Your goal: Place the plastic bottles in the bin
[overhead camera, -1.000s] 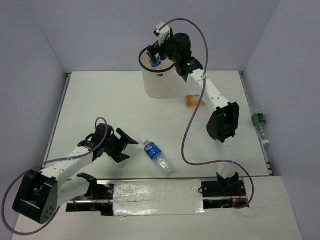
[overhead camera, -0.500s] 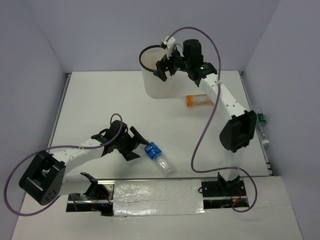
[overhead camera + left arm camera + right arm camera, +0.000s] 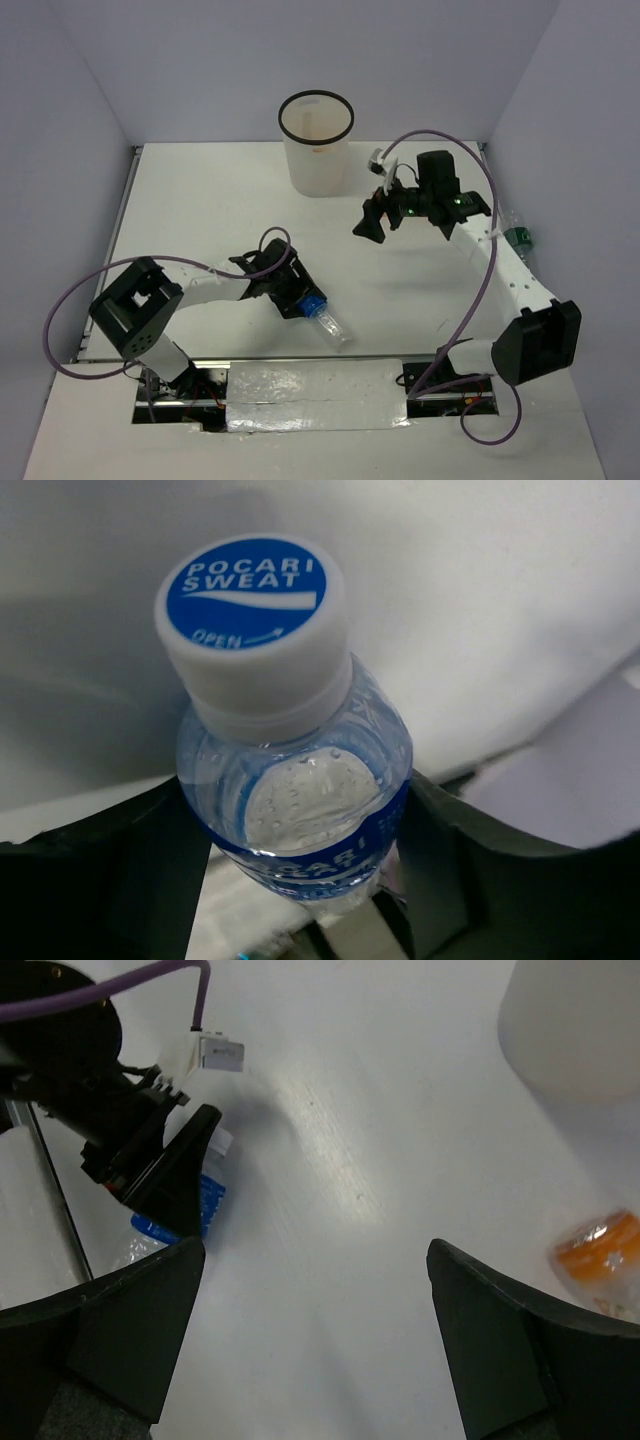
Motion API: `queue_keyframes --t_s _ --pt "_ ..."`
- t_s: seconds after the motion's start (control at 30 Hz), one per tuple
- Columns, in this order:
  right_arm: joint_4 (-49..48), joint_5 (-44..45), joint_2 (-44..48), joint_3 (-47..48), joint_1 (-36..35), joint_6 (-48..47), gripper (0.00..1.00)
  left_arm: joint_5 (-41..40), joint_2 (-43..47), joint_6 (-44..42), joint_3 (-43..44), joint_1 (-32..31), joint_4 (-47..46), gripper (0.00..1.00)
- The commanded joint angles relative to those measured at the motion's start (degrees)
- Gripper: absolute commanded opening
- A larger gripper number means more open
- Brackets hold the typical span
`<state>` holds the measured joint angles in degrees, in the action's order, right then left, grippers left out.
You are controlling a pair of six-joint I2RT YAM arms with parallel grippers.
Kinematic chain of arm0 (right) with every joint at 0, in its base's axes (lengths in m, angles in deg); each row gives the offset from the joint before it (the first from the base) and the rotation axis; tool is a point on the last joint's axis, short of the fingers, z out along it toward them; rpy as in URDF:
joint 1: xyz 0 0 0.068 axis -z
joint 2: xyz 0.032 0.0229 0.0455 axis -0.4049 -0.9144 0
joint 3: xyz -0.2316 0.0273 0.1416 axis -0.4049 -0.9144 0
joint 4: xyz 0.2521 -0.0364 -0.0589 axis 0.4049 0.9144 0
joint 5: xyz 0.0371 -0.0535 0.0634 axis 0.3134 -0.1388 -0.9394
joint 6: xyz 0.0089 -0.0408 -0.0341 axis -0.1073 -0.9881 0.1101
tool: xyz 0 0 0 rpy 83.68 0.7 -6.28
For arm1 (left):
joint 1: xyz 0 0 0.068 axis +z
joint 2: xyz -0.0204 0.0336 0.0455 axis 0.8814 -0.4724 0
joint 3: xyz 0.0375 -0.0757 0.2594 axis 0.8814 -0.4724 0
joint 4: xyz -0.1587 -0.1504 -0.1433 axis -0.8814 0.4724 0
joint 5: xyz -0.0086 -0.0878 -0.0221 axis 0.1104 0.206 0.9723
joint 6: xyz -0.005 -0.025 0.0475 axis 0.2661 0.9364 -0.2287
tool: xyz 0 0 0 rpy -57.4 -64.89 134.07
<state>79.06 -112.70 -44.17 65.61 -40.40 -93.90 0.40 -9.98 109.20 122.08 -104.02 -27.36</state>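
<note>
Straddling clear bottle, left hand, clamp unclear; right hand spread apart, empty.

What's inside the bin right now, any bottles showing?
Through the bin mouth only its pale inner wall shows, no bottle. Its near wall covers the bottom, so anything lying there cannot be seen.

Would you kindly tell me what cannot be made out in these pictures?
Orange bottle: cut off by the right wrist view's edge; covered by the right gripper in the top view.
Bin: its own wall hides its depths in the top view.
Left gripper: left wrist view shows the clear bottle between its fingers, but contact is hidden.
</note>
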Motion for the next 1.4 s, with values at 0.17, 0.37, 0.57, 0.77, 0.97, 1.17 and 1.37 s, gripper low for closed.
queue_keyframes --t_s 0.17,0.37,0.57,0.77,0.97,1.17,1.37 --pt "2.61 -2.14 12.18 -10.92 4.81 -1.56 1.00 1.93 -6.79 -1.47 3.90 -0.32 -4.67 0.33" --pt "4.73 -2.23 17.19 -13.30 8.50 -2.79 1.00 -4.57 -2.58 -14.11 17.15 0.82 8.42 0.07" --pt "4.55 -3.81 20.80 -15.14 13.96 -2.36 1.00 -12.14 -1.69 -30.63 37.89 6.17 19.43 0.01" --pt "3.58 -4.78 22.30 -16.20 18.88 -1.39 1.00 -4.96 -5.73 -37.86 54.07 15.93 8.37 0.01" --pt "4.72 -4.87 22.74 -16.47 21.61 -2.44 1.00 -0.81 -17.66 -33.57 71.99 23.57 -5.31 0.03" --pt "4.82 -4.60 23.97 -17.52 22.93 -1.83 1.00 -7.28 -23.30 -26.61 73.23 26.66 -23.36 0.09" --pt "4.90 -3.38 25.73 -19.01 23.81 -1.39 1.00 -11.70 -33.31 -31.44 82.46 26.66 -21.97 0.24"
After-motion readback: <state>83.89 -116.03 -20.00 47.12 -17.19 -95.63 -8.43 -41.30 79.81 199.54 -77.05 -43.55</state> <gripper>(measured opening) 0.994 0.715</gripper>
